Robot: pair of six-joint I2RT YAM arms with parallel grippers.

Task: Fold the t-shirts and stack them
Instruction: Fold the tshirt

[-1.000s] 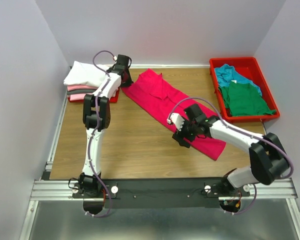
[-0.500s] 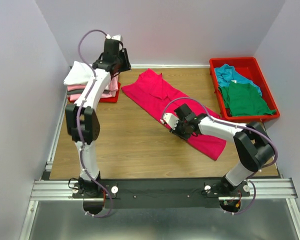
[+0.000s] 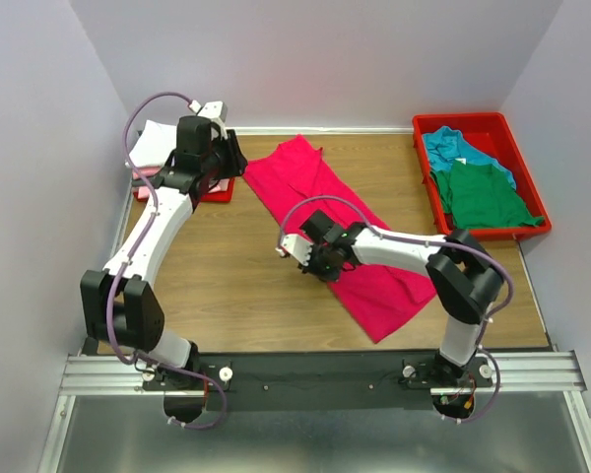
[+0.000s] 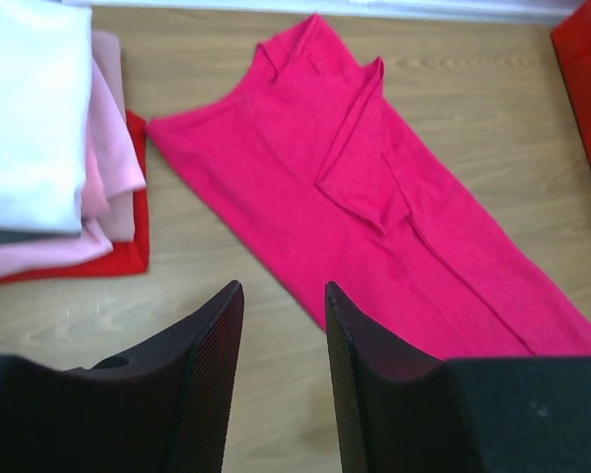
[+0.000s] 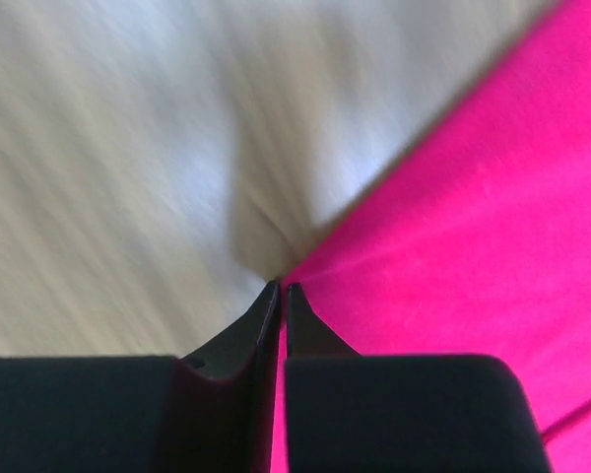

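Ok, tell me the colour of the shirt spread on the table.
The shirt is crimson-pink; left wrist view shows it best.

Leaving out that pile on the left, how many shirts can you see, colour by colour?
crimson shirt: 1
teal shirt: 1
green shirt: 1
Total: 3

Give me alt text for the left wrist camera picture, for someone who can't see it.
A crimson-pink t-shirt lies slantwise on a wooden table, folded into a long strip. A stack of folded shirts, white over pale pink, sits on a red tray at the left. The left pincer hangs open and empty at the bottom.
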